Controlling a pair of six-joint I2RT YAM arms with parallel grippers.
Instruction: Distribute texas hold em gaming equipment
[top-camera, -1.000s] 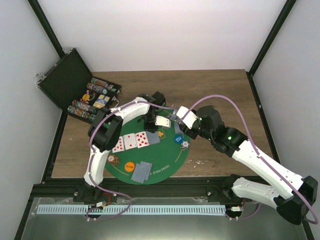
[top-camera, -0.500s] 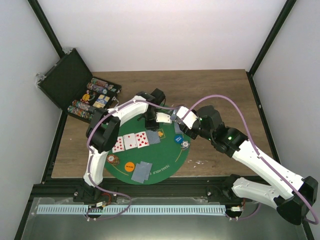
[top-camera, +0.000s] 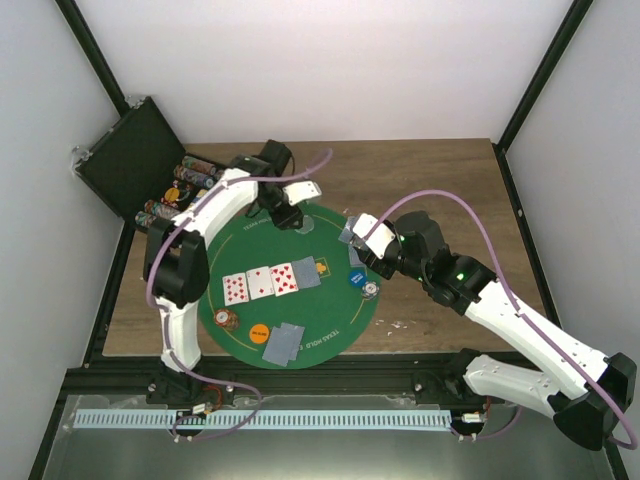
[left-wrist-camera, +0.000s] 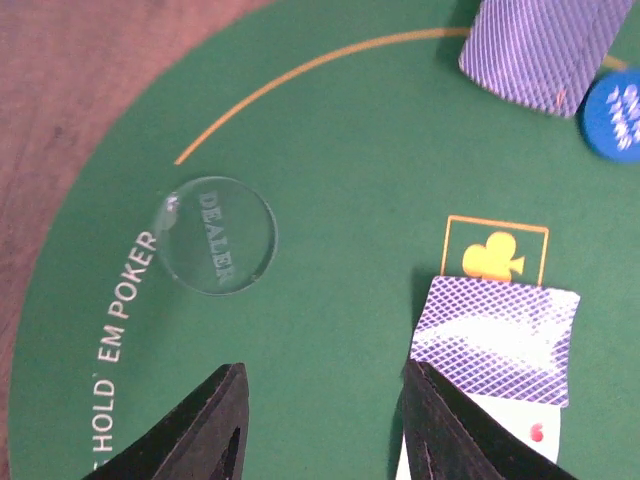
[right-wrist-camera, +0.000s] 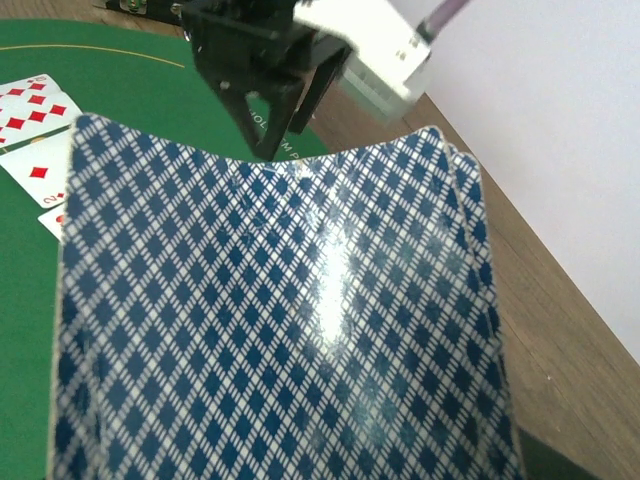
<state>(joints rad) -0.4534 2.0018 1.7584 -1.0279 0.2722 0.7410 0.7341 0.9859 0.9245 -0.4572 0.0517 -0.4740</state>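
A round green poker mat (top-camera: 330, 320) lies mid-table. My right gripper (top-camera: 352, 236) is shut on a deck of grey-blue-backed cards (right-wrist-camera: 280, 320) that fills the right wrist view and hides the fingers. My left gripper (top-camera: 294, 214) hangs open and empty over the mat's far edge; its fingers (left-wrist-camera: 215, 425) have bare felt between them. A clear DEALER disc (left-wrist-camera: 215, 235) lies just ahead of it. On the mat lie three red face-up cards (top-camera: 260, 283), a face-down card (top-camera: 306, 274), a blue disc (top-camera: 356, 278), a white disc (top-camera: 370, 290), an orange disc (top-camera: 259, 333), a brown chip stack (top-camera: 224, 319) and two face-down cards (top-camera: 283, 343).
An open black case (top-camera: 125, 160) with rows of chips (top-camera: 190, 195) stands at the back left, close to my left arm. Bare wooden table (top-camera: 440, 190) surrounds the mat. White walls with black frame posts close in the sides.
My left arm has swung back and to the left, from beside the held deck to the mat's far edge. The right arm and its deck have stayed put.
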